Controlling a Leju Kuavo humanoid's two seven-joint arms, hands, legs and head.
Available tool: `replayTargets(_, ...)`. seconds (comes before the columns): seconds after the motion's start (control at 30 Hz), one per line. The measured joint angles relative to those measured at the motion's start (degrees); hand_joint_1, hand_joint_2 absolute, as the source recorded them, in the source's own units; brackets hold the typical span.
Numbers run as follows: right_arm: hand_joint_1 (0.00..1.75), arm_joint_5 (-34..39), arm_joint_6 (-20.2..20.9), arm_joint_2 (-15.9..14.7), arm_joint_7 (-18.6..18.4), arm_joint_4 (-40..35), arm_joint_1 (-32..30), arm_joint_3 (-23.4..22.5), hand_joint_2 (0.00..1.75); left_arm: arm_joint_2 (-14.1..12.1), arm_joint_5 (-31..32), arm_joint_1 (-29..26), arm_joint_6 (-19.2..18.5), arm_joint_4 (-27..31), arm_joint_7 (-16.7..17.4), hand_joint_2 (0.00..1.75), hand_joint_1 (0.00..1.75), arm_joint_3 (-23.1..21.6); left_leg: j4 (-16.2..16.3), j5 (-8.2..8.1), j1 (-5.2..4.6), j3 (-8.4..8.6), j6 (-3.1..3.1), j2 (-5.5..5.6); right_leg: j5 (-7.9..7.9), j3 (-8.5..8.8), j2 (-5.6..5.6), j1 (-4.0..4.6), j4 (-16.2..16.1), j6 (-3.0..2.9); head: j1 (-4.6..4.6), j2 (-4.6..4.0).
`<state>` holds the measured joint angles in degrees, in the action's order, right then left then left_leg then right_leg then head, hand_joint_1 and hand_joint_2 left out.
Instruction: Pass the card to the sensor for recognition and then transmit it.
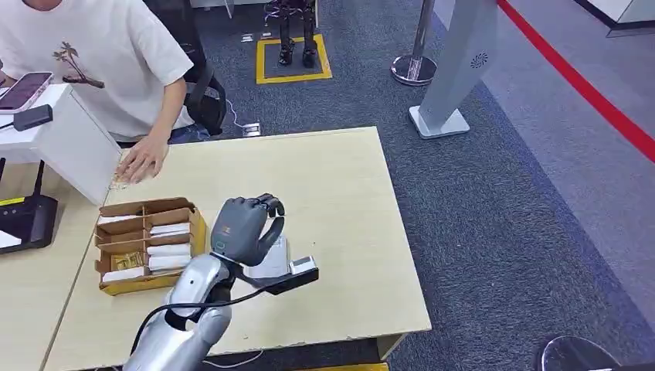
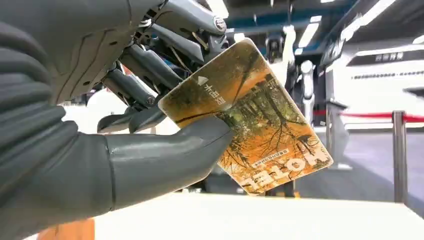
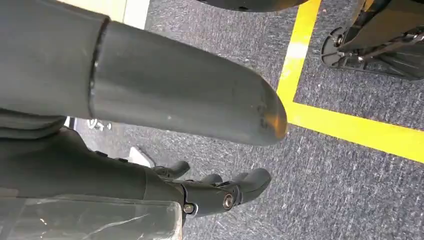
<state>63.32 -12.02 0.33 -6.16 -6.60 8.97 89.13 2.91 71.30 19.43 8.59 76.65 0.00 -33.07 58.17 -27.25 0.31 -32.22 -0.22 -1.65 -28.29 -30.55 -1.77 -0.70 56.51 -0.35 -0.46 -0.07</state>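
Card: your left wrist view shows the card [image 2: 250, 120], orange forest print reading "HOTEL", long axis slanting out from the fingers.
Left hand: you see the left hand [image 1: 246, 226] pinch it between thumb and fingers, above the table [image 1: 340, 193], right of the box.
Box: the cardboard box [image 1: 147, 243] holds white card stacks in compartments.
Right hand: the right hand [image 3: 200, 150] hangs over carpet, fingers loosely curled, holding nothing.
Person: a person's hand [image 1: 141, 160] rests on the far left table edge.
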Motion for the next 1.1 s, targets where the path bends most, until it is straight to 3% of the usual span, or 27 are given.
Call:
replayTargets(0.6,0.0,-0.94,-0.02,0.0,-0.87,0.0,-0.05,0.0,0.0,2.49,3.87,-4.54,3.61,-7.5,2.58,1.75,1.75,-1.16,0.0,0.0,0.0,-0.04,0.01,0.01,0.0,-0.02,-0.02,0.0,0.0,0.0,0.0,0.0)
replayTargets(0.77,0.0,-0.87,-0.26,0.0,-0.92,0.02,-0.26,0.0,0.0,1.99,8.03,-4.65,4.75,-8.0,6.38,1.75,1.75,-1.05,-0.01,0.0,0.01,-0.04,0.01,0.01,0.0,-0.01,-0.02,0.0,0.01,0.0,0.0,-0.02)
replayTargets(1.1,0.0,0.09,-0.66,0.0,-0.85,0.02,-0.7,0.0,0.0,0.92,12.46,-6.48,4.75,-8.0,8.81,1.75,1.75,0.32,-0.01,0.0,0.0,-0.05,0.01,0.01,-0.01,-0.02,-0.02,0.0,0.01,0.0,0.0,0.0)
